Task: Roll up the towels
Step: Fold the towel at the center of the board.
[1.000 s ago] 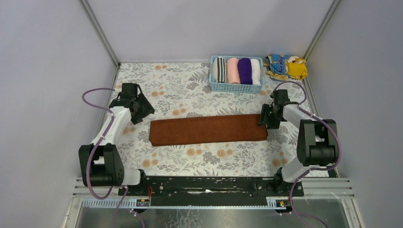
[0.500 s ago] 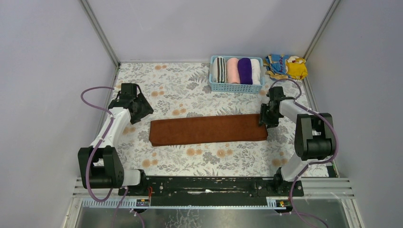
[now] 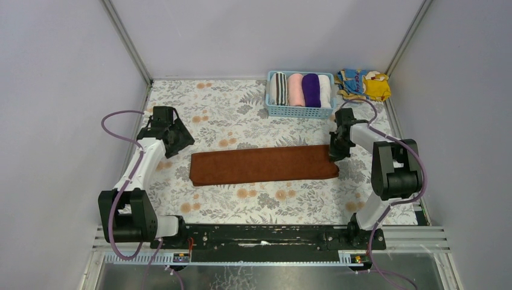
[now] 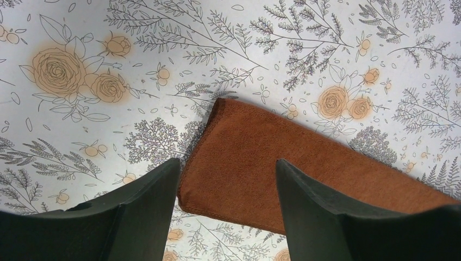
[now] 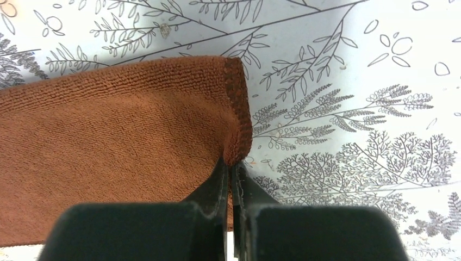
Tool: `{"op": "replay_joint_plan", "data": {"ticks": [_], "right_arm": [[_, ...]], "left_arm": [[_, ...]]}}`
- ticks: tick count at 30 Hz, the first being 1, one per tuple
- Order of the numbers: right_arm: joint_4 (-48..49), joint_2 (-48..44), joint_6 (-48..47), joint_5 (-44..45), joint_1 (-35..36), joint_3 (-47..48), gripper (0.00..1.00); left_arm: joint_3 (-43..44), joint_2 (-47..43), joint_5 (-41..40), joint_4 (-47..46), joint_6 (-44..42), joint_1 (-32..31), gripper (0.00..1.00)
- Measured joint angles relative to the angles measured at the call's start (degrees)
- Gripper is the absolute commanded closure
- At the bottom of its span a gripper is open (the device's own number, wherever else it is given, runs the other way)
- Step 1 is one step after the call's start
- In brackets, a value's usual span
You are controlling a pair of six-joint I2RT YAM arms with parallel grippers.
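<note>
The brown towel [image 3: 264, 164] lies flat on the worktop [image 3: 223, 115] as a long folded strip. At its right end the right hand [image 5: 232, 166] is clenched on the towel's short edge, and the cloth is pinched between both fingers. The left hand [image 4: 226, 161] hangs over the towel's left end, released, with the fingers wide apart and holding nothing. Beyond the towel's right half stands a blue basket [image 3: 299, 111], and the purple towel [image 3: 311, 89] is rolled inside it.
</note>
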State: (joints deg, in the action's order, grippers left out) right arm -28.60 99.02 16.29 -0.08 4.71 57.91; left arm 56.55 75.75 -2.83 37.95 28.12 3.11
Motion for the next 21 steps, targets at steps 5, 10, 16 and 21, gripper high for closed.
{"op": "replay_joint_plan", "data": {"ticks": [5, 10, 16, 21], "right_arm": [[-2.36, 1.27, -0.48, 4.63, -2.03, 2.43, 1.00], [-4.20, 1.55, -2.03, 16.20, -10.78, 5.38, 1.00], [-6.14, 1.53, -3.30, 24.44, -14.84, 12.00, 1.00], [-6.82, -0.61, -3.37, 16.50, -12.98, 11.98, 1.00]], "left_arm": [[-0.15, -0.61, 0.00, 0.24, -0.02, 0.00, 0.36], [-0.17, -0.66, 0.28, 0.24, -0.02, 0.00, 0.36], [-0.68, -0.66, 2.40, 0.17, -0.15, 0.07, 0.36], [-1.36, -0.55, 5.49, -0.09, -0.20, 0.09, 0.36]]}}
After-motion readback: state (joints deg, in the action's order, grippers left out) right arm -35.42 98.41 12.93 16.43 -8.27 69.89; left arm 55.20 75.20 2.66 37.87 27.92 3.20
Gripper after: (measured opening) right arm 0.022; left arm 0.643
